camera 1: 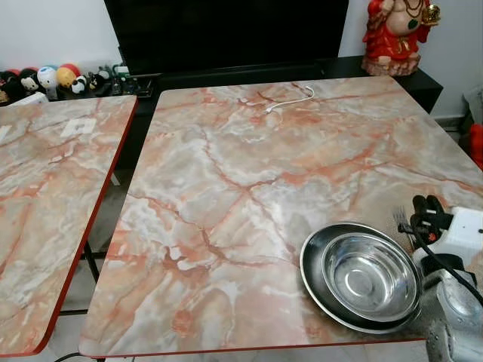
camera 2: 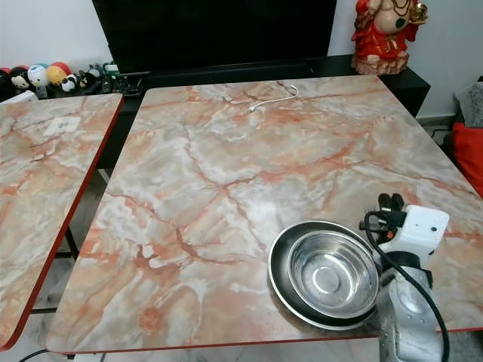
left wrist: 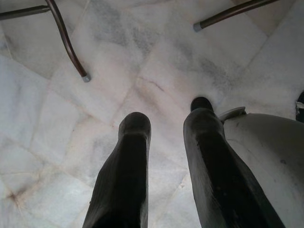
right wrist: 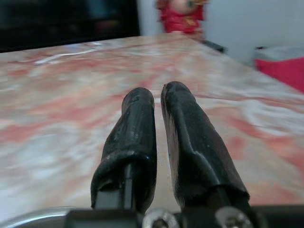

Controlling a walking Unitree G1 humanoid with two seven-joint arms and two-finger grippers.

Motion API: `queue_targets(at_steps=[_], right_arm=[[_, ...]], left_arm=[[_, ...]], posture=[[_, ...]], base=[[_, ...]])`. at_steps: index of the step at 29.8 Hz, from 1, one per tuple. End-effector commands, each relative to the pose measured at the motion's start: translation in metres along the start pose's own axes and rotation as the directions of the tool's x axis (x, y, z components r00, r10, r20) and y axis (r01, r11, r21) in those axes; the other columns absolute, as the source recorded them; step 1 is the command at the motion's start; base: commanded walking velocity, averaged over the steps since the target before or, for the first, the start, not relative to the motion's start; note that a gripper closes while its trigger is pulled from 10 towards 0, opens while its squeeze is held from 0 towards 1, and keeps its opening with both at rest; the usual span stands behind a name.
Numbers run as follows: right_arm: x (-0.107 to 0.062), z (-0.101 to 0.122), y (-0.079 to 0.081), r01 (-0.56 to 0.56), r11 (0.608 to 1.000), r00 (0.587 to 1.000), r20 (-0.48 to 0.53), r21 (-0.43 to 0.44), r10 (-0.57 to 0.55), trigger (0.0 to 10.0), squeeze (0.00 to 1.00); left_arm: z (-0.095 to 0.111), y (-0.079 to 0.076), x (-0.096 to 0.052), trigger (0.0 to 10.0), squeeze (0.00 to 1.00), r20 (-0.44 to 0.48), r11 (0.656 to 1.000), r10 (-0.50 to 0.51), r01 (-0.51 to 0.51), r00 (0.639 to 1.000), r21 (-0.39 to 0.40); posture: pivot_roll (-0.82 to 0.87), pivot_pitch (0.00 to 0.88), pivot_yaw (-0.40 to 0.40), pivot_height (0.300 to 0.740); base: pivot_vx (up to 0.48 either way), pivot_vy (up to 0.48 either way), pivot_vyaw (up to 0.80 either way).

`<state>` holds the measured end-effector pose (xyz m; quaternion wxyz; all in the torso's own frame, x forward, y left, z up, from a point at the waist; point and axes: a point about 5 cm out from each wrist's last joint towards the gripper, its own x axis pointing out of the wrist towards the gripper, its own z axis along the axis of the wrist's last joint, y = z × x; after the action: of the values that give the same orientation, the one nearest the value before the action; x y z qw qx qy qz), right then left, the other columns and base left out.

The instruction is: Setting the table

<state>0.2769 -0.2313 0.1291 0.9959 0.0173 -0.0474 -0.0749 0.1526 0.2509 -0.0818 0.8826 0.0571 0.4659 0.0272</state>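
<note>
A steel bowl [camera 2: 333, 277] sits upright in a steel plate [camera 2: 281, 280], near the right end of my marble surface's [camera 2: 211, 188] near edge. My right claw [right wrist: 157, 97], fingers nearly together and clamping nothing, hovers just right of them. Wide bare marble stretches left and far. My left claw [left wrist: 166, 121] hangs apart above the floor [left wrist: 118, 71].
</note>
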Motion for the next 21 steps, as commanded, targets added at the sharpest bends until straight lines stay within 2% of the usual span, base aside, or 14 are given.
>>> queue_targets(at_steps=[1, 4, 7, 10, 18, 21], right_arm=[[0.002, 0.006, 0.012, -0.041, 0.999, 0.999, 0.033, 0.003, 0.041, 10.0, 0.0], [0.003, 0.006, 0.039, -0.161, 0.987, 0.986, 0.054, 0.005, 0.161, 10.0, 0.0], [0.004, 0.006, 0.043, -0.174, 0.985, 0.983, 0.054, 0.016, 0.173, 10.0, 0.0], [0.006, 0.005, 0.048, -0.183, 0.982, 0.982, 0.056, 0.04, 0.181, 10.0, 0.0], [0.01, 0.006, 0.049, -0.138, 0.987, 0.989, 0.069, 0.076, 0.133, 10.0, 0.0], [0.009, 0.005, 0.062, -0.17, 0.984, 0.984, 0.07, 0.062, 0.165, 10.0, 0.0]], left_arm=[[-0.008, 0.004, -0.002, 10.0, 0.0, -0.027, 1.0, 0.012, -0.013, 1.0, -0.007], [-0.009, 0.004, -0.002, 10.0, 0.0, -0.031, 1.0, 0.009, -0.01, 0.999, -0.009], [-0.009, 0.004, -0.002, 10.0, 0.0, -0.032, 1.0, 0.01, -0.01, 0.999, -0.008], [-0.01, 0.003, -0.003, 10.0, 0.0, -0.034, 1.0, 0.011, -0.011, 0.999, -0.008], [-0.01, 0.003, -0.003, 10.0, 0.0, -0.037, 1.0, 0.008, -0.008, 0.999, -0.004], [-0.011, 0.003, -0.003, 10.0, 0.0, -0.038, 1.0, 0.007, -0.007, 0.999, -0.002]], posture=[[-0.12, 0.025, 0.058, 0.74], [-0.12, 0.017, 0.051, 0.74], [-0.12, 0.013, 0.048, 0.74], [-0.11, 0.003, 0.043, 0.74], [-0.11, 0.0, 0.04, 0.74], [-0.1, 0.0, 0.035, 0.74]], base=[[0.0, 0.0, 0.0], [0.0, 0.212, 0.7], [0.0, 0.384, 0.8], [0.0, 0.475, 0.0], [0.0, 0.48, 0.0], [0.0, 0.48, 0.0]])
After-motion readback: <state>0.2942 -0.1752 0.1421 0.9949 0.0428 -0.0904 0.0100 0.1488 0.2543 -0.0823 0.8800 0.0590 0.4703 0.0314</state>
